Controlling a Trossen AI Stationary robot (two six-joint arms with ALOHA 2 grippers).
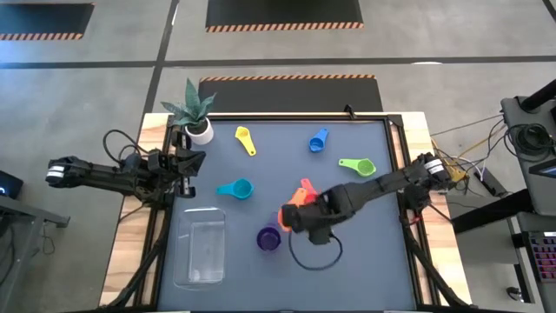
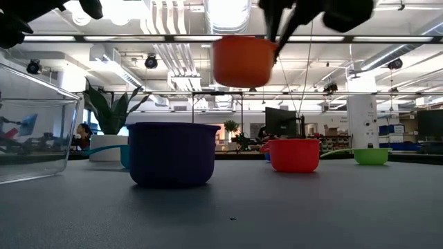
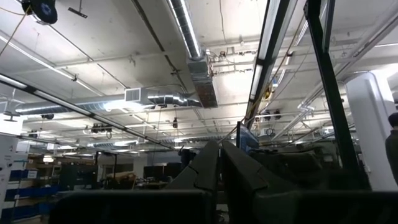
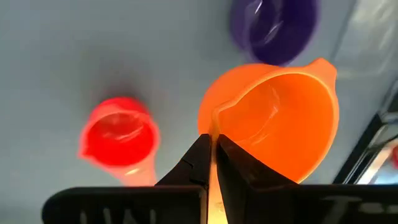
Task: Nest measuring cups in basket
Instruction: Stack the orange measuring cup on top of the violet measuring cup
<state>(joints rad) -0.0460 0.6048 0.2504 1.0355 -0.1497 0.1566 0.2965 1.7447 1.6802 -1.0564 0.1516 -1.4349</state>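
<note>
A small white pot (image 1: 201, 132) holding a spiky green plant (image 1: 191, 105) stands at the dark desk's (image 1: 365, 261) far left corner.

From my station I see a grey concrete floor (image 1: 78, 96) around the table, crossed by dark seams. Three black floor mats (image 1: 282, 12) edged with orange-and-black hazard striping lie beyond the table's far side. The table's wooden border (image 1: 417, 130) frames a dark work surface (image 1: 365, 261). At table level, the room behind is an open industrial hall: exposed silver ductwork (image 3: 193, 56) runs along a white ceiling, bright strip lights (image 2: 228, 10) glare overhead, a white column (image 2: 361, 117) stands to one side, and a dark monitor (image 2: 280, 121) sits in the distance.
</note>
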